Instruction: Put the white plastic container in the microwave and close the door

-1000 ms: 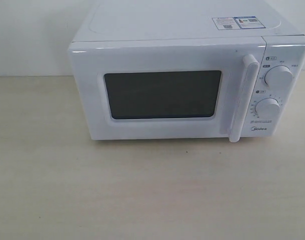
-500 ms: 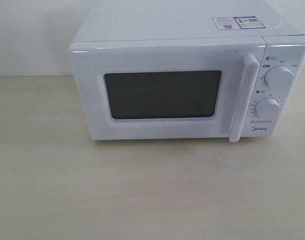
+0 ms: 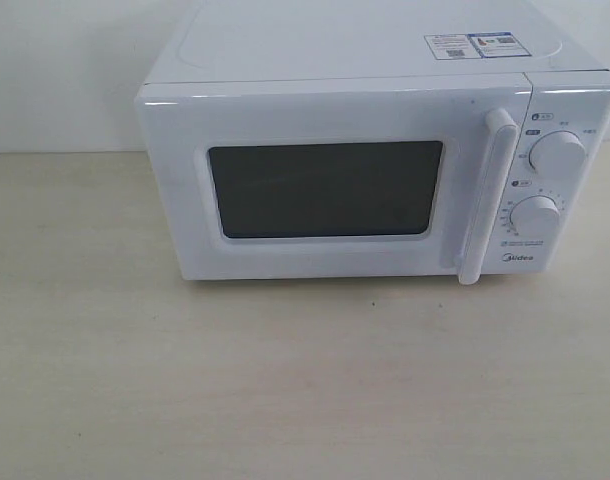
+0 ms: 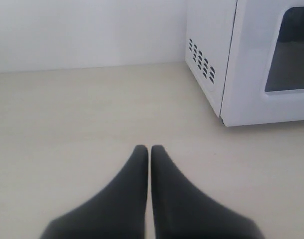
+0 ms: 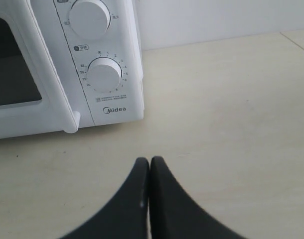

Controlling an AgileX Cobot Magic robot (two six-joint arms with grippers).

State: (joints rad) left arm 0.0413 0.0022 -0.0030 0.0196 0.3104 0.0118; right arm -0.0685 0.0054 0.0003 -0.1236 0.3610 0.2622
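The white microwave [image 3: 365, 60] stands at the back of the table, its door [image 3: 185, 180] shut flush, with a dark window [image 3: 325, 188] and a vertical bar handle [image 3: 482, 200]. The white plastic container is out of view in every frame. My left gripper [image 4: 149, 149] is shut and empty, hovering over bare table off the microwave's vented left side [image 4: 202, 59]. My right gripper [image 5: 149, 162] is shut and empty too, low over the table in front of the dial panel [image 5: 104, 74]. Neither gripper appears in the exterior view.
A pale wooden table [image 3: 285, 380] spreads in front of the microwave. A white wall [image 3: 55, 70] rises behind it. Two round dials [image 3: 557, 153] sit on the right panel, and a sticker [image 3: 475, 45] lies on top.
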